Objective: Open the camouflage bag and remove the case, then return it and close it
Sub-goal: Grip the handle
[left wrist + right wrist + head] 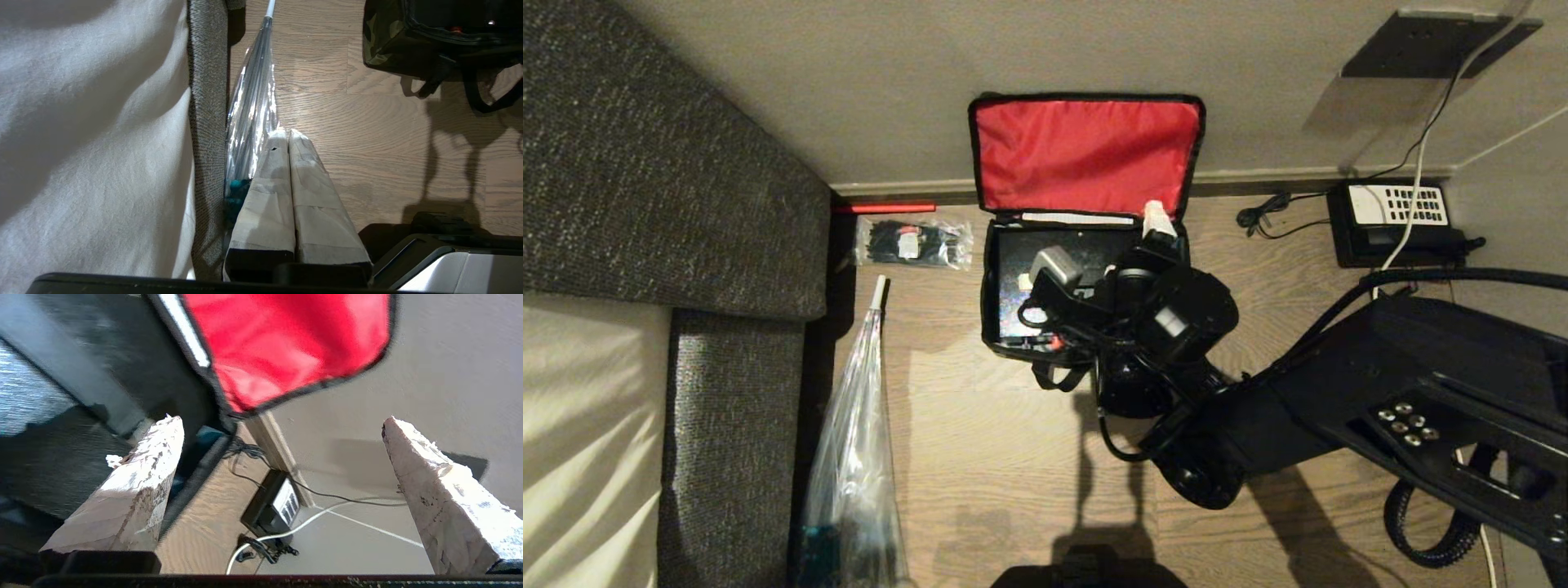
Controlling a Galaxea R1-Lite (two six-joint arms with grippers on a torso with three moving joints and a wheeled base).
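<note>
Nearest to us, our left hand hangs parked high by the bed edge, its taped fingers pressed together with nothing between them, just beside a folded clear umbrella lying on the wooden floor. Further out, our right arm reaches over the camouflage bag, which sits on the floor against the wall with its lid thrown back so the red lining faces us. Our right hand is above the bag's far right corner, its fingers spread wide and holding nothing. Inside the bag, the case lies flat, a black surface partly hidden by the arm, with a pale strip along its far edge. To the bag's left lies a clear packet of black ties; to its right, against the wall, sits a black telephone with a white keypad and trailing cables.
</note>
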